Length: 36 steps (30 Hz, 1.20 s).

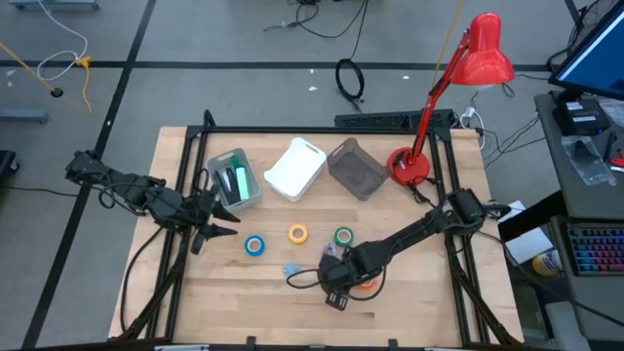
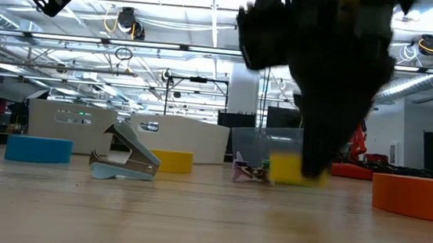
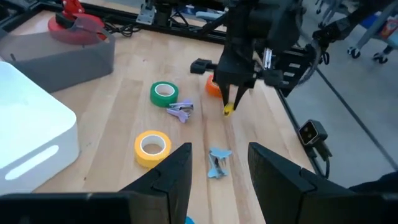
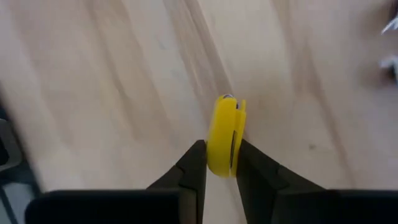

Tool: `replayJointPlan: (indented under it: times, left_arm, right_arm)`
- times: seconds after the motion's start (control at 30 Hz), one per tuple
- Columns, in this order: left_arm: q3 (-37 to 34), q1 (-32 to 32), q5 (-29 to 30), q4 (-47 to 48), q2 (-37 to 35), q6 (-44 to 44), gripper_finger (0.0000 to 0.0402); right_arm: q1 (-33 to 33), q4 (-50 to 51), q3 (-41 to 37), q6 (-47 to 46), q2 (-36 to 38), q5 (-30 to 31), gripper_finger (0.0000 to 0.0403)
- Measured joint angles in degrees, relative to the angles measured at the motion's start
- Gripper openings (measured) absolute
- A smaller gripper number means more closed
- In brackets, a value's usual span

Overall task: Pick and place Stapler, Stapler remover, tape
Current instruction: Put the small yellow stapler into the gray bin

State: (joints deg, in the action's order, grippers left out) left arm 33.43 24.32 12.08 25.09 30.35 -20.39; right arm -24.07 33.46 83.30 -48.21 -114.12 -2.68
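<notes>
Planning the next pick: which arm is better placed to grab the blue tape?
Left. The left gripper is open, empty and beside the blue tape; the right gripper is shut on a yellow object.

Two matte black, jointed arms with black cables along their links; left pincer (image 3: 217, 171) and right pincer (image 4: 219, 163) each end in two flat, dark, tapering fingers (image 3: 175, 168)

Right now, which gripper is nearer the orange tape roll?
Right. The right gripper, shut on a small yellow object, hangs beside the orange tape roll; the left gripper sits far across the table.
</notes>
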Motion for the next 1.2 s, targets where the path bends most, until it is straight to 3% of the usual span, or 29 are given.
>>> replayJointPlan:
  times: [0.3, 0.57, 0.87, 1.2]
  left_arm:
    - [0.0, 0.0, 0.5, -4.4, 1.3, -1.6, 0.0157]
    - [0.0, 0.0, 6.9, -14.6, 8.9, -3.2, 0.0157]
    - [0.0, -0.3, 9.1, -29.2, 19.8, 3.9, 0.0157]
    - [0.0, -3.9, 10.9, -36.7, 28.5, 0.5, 0.0157]
  right_arm:
    - [2.5, -6.5, 0.1, 5.1, 8.6, 4.1, 0.0056]
    - [9.0, -17.2, 0.1, 19.6, 12.8, 6.8, 0.0055]
    - [16.3, -22.9, 0.1, 34.5, 13.2, -1.5, 0.0058]
    - [20.0, -22.9, 0.1, 42.0, 13.2, -9.6, 0.0058]
